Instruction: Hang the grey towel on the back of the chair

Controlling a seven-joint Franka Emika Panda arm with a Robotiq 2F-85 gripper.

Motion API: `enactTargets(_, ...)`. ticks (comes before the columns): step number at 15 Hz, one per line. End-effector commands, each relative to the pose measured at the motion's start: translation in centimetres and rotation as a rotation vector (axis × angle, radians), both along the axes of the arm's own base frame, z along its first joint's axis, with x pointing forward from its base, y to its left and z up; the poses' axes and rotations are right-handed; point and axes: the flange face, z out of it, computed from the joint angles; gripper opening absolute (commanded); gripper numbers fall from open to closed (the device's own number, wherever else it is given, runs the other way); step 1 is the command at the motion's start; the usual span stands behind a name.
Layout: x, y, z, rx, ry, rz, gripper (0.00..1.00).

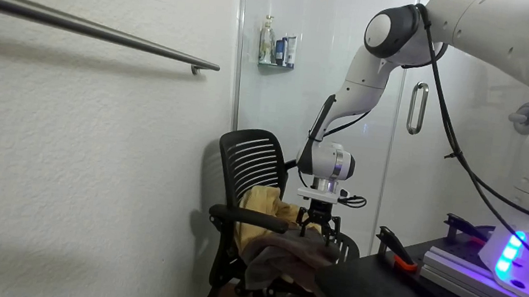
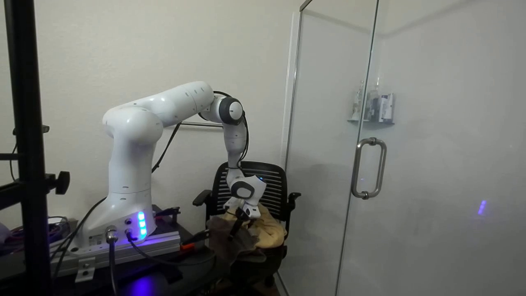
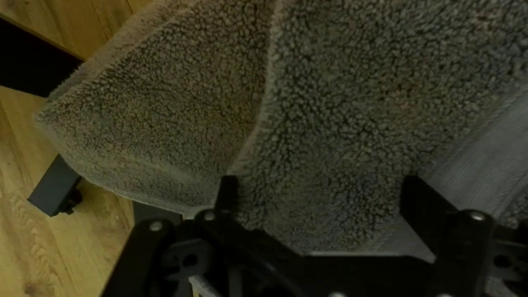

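The grey towel (image 1: pixel 278 255) lies bunched on the seat of the black chair, its edge hanging over the front. It also shows in an exterior view (image 2: pixel 230 238) and fills most of the wrist view (image 3: pixel 350 103), fleecy with a smooth band at right. The slatted chair back (image 1: pixel 252 159) stands upright behind it, bare at the top; it also shows in an exterior view (image 2: pixel 269 176). My gripper (image 1: pixel 315 237) points down over the towel. In the wrist view its fingers (image 3: pixel 319 181) are wide apart with towel surface beyond them. Whether the fingertips touch the towel I cannot tell.
A yellow cloth (image 1: pixel 259 202) lies on the seat against the chair back. An armrest (image 1: pixel 250 218) is beside the gripper. The black table (image 1: pixel 377 288) with clamps (image 1: pixel 396 248) is near the seat. A wall rail (image 1: pixel 85 26) and a glass door handle (image 2: pixel 368 168) are nearby.
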Motion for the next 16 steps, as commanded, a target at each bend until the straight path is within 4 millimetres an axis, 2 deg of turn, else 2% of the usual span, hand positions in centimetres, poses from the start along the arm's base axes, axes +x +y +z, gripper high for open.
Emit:
enactTargets(1,0.7,1.7,-4.3,-0.034,0.067,-0.026,1.0)
enactTargets(2,0.8,2.3,-5.0,-0.038,0.082,-0.033,0.89)
enactTargets(3,0.9,2.8,-5.8,-0.043,0.092,-0.034,0.74)
enactTargets(7,2.4,4.1,-6.8,-0.057,0.113,-0.063,0.46)
enactTargets(12,4.3,4.3,-6.0,-0.046,0.128,-0.093,0.11)
enactTargets(14,4.7,4.2,-5.4,-0.021,0.157,-0.091,0.0)
enactTargets(16,4.9,3.7,-3.6,0.0,0.181,-0.072,0.03)
